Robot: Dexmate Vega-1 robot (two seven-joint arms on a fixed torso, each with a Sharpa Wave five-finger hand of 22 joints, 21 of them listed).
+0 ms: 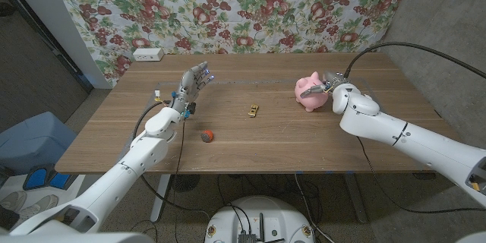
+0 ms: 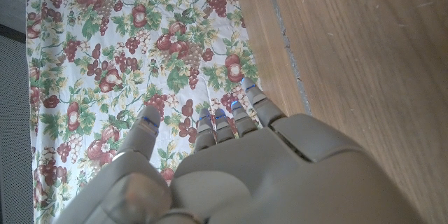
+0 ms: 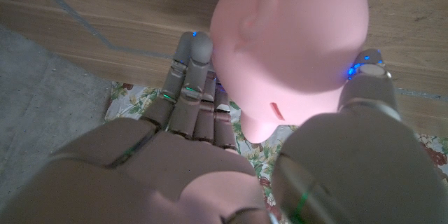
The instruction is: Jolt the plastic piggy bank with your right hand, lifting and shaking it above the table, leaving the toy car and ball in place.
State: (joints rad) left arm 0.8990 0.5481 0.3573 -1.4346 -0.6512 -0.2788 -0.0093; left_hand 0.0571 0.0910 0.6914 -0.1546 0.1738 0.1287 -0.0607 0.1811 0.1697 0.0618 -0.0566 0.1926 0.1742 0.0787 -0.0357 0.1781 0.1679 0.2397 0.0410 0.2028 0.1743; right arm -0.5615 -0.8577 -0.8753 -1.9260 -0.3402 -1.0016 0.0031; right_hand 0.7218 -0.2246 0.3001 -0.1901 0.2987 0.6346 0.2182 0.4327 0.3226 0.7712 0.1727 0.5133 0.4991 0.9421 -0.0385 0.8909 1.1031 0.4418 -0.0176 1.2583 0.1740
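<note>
Right wrist view: right hand (image 3: 231, 154) cups the pink plastic piggy bank (image 3: 290, 49).
Near the table's right far part, fingers flank it; I'd firm the grasp before lifting. Left hand (image 1: 193, 85) hovers open-fingered.

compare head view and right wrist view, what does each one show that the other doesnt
Head view alone: the left hand raised with fingers apart, the toy car, the ball and the white box. Right wrist view alone: the coin slot and the fingers against the bank's side. Both: the right hand around the piggy bank, the table, the floral cloth.
</note>
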